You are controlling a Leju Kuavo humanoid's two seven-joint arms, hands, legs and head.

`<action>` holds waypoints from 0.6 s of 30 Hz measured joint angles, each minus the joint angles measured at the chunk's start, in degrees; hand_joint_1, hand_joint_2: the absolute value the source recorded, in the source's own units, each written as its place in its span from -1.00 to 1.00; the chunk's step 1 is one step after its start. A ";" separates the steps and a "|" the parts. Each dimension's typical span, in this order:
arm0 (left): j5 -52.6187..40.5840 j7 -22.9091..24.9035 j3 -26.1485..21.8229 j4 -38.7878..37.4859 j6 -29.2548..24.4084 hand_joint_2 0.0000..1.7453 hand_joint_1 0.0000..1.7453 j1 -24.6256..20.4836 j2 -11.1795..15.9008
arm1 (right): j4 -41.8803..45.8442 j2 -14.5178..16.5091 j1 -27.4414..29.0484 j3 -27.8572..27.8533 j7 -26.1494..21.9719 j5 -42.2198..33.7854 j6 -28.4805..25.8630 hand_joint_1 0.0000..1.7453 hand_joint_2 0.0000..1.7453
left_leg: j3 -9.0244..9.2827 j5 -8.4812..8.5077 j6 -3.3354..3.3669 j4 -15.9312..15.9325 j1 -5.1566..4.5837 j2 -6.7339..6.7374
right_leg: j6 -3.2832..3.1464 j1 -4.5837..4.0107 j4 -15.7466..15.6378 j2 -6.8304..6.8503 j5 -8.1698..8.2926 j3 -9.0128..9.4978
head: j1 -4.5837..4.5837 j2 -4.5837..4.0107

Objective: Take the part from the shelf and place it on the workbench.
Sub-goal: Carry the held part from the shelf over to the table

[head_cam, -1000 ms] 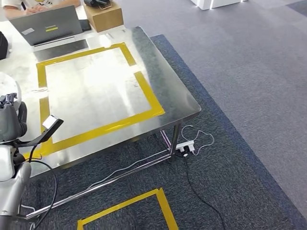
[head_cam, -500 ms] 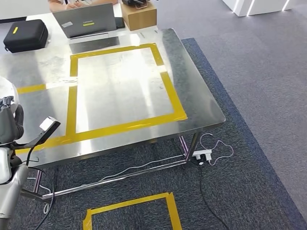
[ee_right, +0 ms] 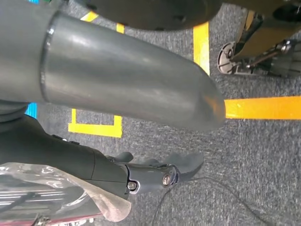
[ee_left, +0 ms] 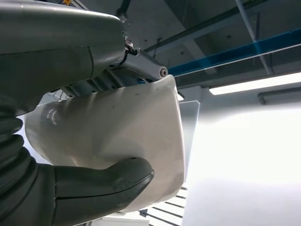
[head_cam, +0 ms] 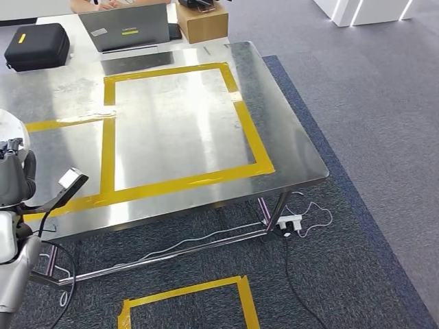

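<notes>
My left hand (head_cam: 14,179) at the head view's left edge holds the white, smooth, curved part (head_cam: 8,127), close to the near left side of the steel workbench (head_cam: 171,130). In the left wrist view the part (ee_left: 117,127) is gripped between the thumb (ee_left: 103,188) and the fingers above it. A yellow taped rectangle (head_cam: 181,181) marks the benchtop, and nothing lies inside it. My right hand (ee_right: 156,175) hangs over the grey carpet with its fingers stretched out and nothing in them.
At the bench's far edge stand a laptop (head_cam: 127,27), a black case (head_cam: 36,46) and a cardboard box (head_cam: 203,22), with a person's hands (head_cam: 98,5) behind. A power strip with cables (head_cam: 290,223) lies under the bench's right leg. A yellow taped square (head_cam: 188,305) marks the carpet.
The camera has turned, so the workbench now sits further right and fuller in the picture. My left hand keeps the same hold on the white part.
</notes>
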State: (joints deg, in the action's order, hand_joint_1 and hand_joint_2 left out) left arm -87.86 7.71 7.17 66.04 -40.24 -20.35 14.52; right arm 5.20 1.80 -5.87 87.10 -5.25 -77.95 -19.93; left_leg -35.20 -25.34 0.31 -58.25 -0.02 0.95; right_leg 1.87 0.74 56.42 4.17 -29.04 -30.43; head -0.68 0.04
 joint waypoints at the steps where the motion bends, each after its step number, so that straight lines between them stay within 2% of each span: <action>1: 0.00 0.66 0.65 -0.06 0.00 1.00 1.00 -0.04 0.17 | 0.00 -0.01 0.00 0.00 0.09 0.10 0.09 -1.00 -1.00 | 0.00 0.00 0.03 0.00 0.00 0.00 | 0.08 0.01 -0.01 0.00 0.01 0.00 | -0.01 0.00; 8: 0.01 3.27 4.96 -1.15 0.00 1.00 1.00 -0.94 0.94 | 0.00 -0.01 0.00 0.00 0.32 0.64 0.34 -1.00 -1.00 | 0.02 0.04 0.05 0.01 0.08 0.04 | 0.12 -0.10 0.02 -0.06 0.02 0.00 | -0.02 0.00; 18: 0.01 3.45 6.54 -2.33 0.00 1.00 1.00 -1.37 1.20 | 0.00 -0.01 0.01 0.00 0.35 0.67 0.34 -1.00 -1.00 | 0.03 0.03 0.05 0.04 0.18 0.09 | 0.11 -0.17 0.03 -0.09 -0.05 -0.01 | -0.02 0.00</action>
State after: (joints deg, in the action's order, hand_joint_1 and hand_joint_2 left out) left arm -87.86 11.16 13.71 63.71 -40.24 -21.72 15.73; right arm 5.20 1.79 -5.86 87.10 -4.89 -77.29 -19.59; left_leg -35.17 -25.31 0.36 -58.22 0.15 1.04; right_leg 1.98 0.57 56.45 4.08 -29.09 -30.44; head -0.69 0.04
